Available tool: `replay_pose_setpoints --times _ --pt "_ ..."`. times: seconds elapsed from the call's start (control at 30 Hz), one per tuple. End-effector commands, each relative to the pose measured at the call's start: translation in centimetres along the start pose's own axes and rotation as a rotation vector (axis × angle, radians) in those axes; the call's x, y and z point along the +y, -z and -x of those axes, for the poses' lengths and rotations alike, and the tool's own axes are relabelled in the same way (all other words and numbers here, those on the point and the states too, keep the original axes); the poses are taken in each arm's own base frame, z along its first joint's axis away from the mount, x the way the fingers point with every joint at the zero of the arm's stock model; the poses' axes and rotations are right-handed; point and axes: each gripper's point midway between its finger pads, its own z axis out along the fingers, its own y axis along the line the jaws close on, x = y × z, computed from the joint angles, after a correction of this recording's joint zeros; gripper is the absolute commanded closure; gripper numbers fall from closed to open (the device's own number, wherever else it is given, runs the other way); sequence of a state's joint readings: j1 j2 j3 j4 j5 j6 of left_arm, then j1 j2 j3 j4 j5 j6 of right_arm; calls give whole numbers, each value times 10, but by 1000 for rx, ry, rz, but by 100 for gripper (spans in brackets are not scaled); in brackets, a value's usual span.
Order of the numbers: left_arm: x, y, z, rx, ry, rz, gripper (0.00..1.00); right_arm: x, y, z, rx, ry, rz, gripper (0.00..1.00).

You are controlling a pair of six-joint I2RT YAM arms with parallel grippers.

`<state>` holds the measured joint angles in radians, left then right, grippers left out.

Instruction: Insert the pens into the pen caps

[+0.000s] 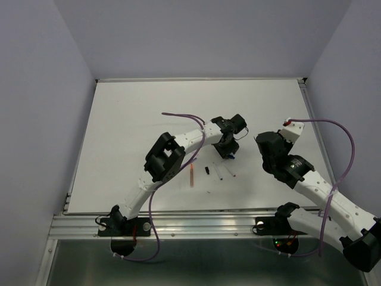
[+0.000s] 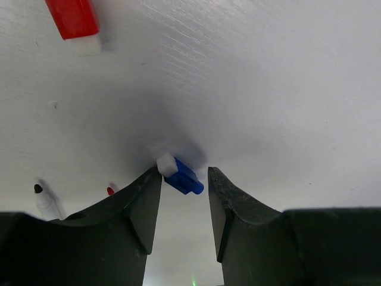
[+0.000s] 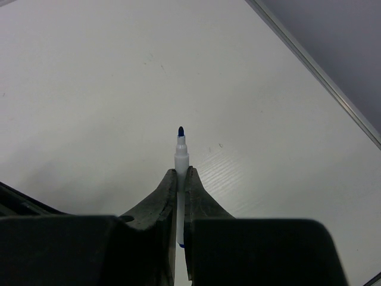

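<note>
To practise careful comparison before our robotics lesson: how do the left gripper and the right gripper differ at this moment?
The left gripper has its jaws apart, while the right gripper has them closed. The left gripper straddles a blue cap that lies in its gap, not clamped. The right gripper clamps a pen, whose blue tip points out beyond the fingers. Both are black, with two fingers.

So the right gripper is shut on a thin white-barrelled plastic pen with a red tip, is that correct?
Not quite. The right gripper is shut on the thin white-barrelled plastic pen, but its tip is blue, not red; the right wrist view shows it.
</note>
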<state>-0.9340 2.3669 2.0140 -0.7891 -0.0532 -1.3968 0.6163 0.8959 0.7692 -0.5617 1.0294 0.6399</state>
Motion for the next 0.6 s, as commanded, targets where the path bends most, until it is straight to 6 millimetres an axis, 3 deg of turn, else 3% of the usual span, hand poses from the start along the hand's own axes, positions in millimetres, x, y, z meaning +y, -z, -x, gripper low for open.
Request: replay_pose_setpoints --times 0.0,0.27,0.4,0.47,0.57 --pt "14 -6 15 -56 16 78 52 -6 0 8 -33 -31 -23 99" --pt "17 -10 17 -62 -3 100 63 -7 0 8 -38 -34 -29 99" --pt "17 -14 15 -54 -29 101 80 -8 0 8 -39 -29 -34 99" --pt "16 -14 15 -55 -38 94 83 -8 0 8 -39 -29 -34 99" --pt "13 -12 15 -53 -61 79 97 -8 0 8 -40 -29 -32 99"
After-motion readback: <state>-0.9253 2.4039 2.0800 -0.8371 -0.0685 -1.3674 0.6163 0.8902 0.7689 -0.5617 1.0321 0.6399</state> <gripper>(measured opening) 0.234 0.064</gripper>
